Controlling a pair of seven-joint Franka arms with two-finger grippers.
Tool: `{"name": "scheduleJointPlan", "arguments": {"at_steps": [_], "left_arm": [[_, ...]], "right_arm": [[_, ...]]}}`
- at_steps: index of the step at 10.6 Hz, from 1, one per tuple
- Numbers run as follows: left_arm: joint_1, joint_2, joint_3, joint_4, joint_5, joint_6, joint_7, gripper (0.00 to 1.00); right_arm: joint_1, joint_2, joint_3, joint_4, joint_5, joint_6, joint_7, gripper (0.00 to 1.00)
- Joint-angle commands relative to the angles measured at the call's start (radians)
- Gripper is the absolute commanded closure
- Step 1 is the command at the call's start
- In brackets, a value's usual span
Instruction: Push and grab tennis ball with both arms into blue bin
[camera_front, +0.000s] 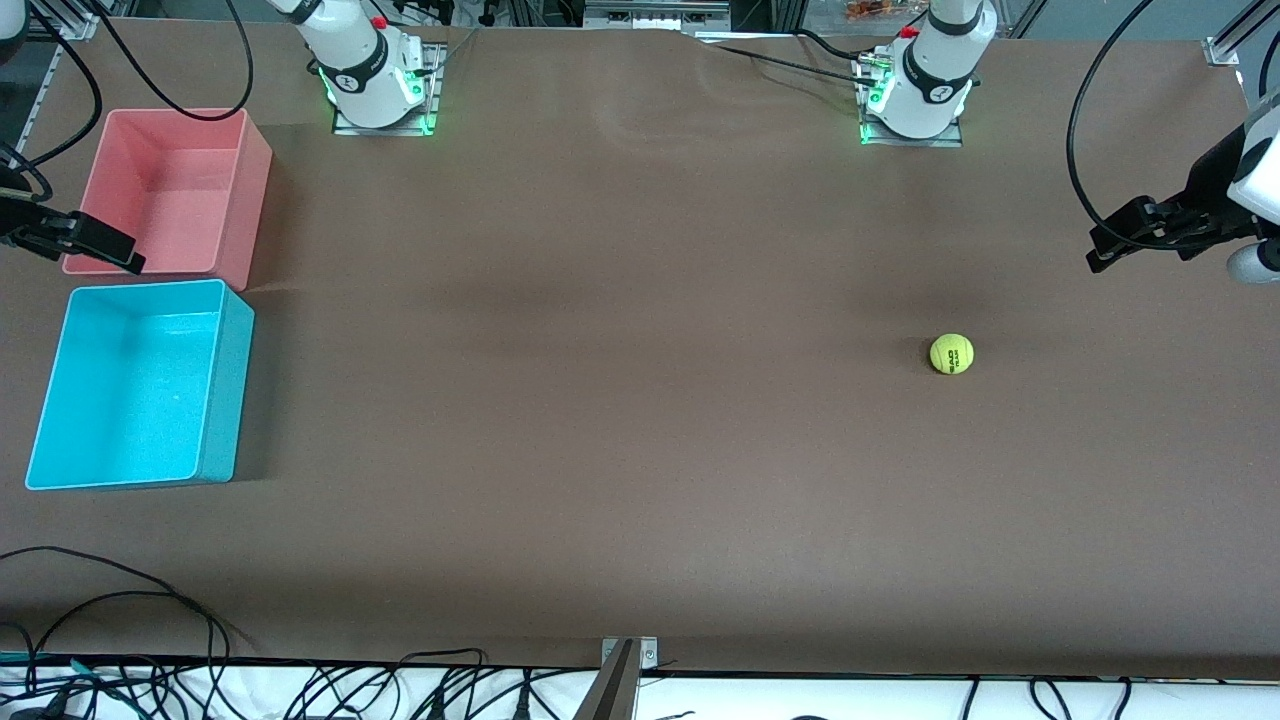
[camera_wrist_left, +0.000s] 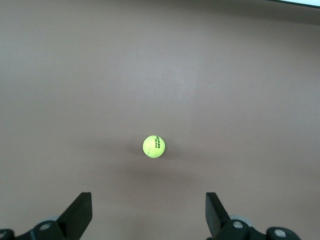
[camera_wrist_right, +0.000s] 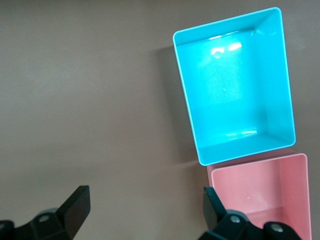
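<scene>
The tennis ball sits alone on the brown surface, out toward the left arm's end, black lettering showing on its fuzzy yellow-green skin. Nothing touches it.

Up at that same end, the left tool hangs in the air over the surface, well apart from the ball. From the left wrist view the ball lies ahead of the tool, and the two black fingers stand wide apart with nothing between them.

Over at the right arm's end, the right tool hovers above the pink bin, at the wall of it that faces the front camera. Its fingers are spread wide as well, gripping nothing; the right wrist view looks past the tool down onto both tubs.

The blue bin rests just beside the pink bin, nearer to the front camera, their walls close or touching — hard to call. In the right wrist view the blue bin shows a glossy cyan floor with light glinting off it, and the pink bin lies right against it there.

The ball and the blue bin are well apart, at the two ends of the surface. Both white arm bases glow green along the top edge, and loose black cables trail along the edge nearest the front camera.
</scene>
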Motion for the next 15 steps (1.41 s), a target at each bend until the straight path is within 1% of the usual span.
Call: {"name": "scheduleJointPlan", "arguments": {"at_steps": [1,2,7,9,12,14,15], "left_arm": [[0.022,0.006,0.006,0.015,0.013,-0.002,0.003,0.00],[0.035,0.010,0.003,0.015,0.012,0.001,0.012,0.00],[0.019,0.020,-0.006,0.015,0.027,0.001,0.009,0.00],[0.022,0.015,-0.014,-0.005,0.030,0.032,0.010,0.00],[0.028,0.001,-0.012,-0.089,0.038,0.081,0.009,0.00],[0.036,0.000,-0.008,-0.155,0.039,0.146,0.009,0.00],[0.036,0.009,0.001,-0.157,0.045,0.159,0.009,0.00]], "right_arm": [[-0.003,-0.026,-0.002,-0.017,-0.014,-0.008,-0.012,0.00],[-0.003,-0.025,-0.002,-0.019,-0.014,-0.007,-0.010,0.00],[-0.003,-0.020,-0.002,-0.018,-0.014,-0.002,-0.007,0.00],[-0.003,-0.020,-0.002,-0.017,-0.012,-0.001,-0.006,0.00],[-0.003,-0.019,-0.002,-0.017,-0.012,0.002,-0.006,0.00],[-0.003,-0.016,-0.002,-0.017,-0.012,0.007,-0.006,0.00],[-0.003,-0.017,-0.002,-0.017,-0.012,0.007,-0.006,0.00]]}}
